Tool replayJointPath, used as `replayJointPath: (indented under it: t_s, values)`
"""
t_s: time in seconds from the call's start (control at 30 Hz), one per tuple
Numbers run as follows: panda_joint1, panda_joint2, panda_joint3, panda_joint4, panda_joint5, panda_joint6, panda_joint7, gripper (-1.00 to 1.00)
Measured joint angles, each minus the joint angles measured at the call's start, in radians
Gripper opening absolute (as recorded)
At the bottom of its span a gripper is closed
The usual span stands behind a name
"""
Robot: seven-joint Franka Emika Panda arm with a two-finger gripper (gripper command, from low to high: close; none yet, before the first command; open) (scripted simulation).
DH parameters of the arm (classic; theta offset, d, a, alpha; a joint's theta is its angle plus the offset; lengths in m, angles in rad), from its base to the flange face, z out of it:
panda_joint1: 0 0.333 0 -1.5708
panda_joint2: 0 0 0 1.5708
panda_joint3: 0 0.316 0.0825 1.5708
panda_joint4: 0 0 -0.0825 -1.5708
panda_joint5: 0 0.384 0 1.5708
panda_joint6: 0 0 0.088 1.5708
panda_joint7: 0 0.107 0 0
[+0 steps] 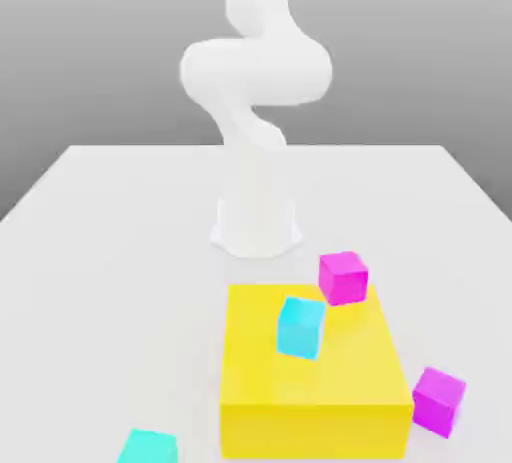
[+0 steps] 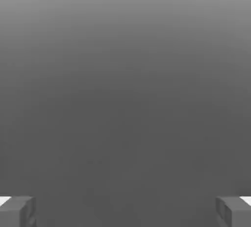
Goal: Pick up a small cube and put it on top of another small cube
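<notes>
Five blocks sit on this white worktop, plus the arm towering at the back, folded up high with its base planted mid-worktop. Biggest thing after that is the big yellow block, right in front of the base. Perched on its top is a sky-cyan cube, and a magenta cube sits at its far corner toward the exterior view's right. Another magenta cube rests on the worktop just off the yellow block's right side. The small cube we actually want, the aqua one, is way down at the near edge on the exterior view's left, well apart from the arm and partly cut off by the frame. The claw is wide apart and empty, fingertips at the corners of the hand view with nothing between them. Nothing has been picked yet, I'd say. Risks as I see it: grabbing the sky-cyan one by mistake since the colours are close, or bumping the yellow block on the long reach out to the aqua cube.
</notes>
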Motion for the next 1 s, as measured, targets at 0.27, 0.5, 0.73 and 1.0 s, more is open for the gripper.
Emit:
replayJointPath:
  t_s: [0.27, 0.5, 0.73, 1.0]
  values:
    - [-0.004, 0.296, -0.051, 0.002, 0.026, 0.088, -0.03, 0.0]
    - [-0.011, 0.55, -0.092, 0.003, 0.056, 0.163, -0.061, 0.0]
    - [-0.045, 0.804, -0.11, 0.004, 0.086, 0.237, -0.092, 0.0]
    - [-0.082, 1.092, -0.115, 0.014, 0.105, 0.344, -0.115, 0.0]
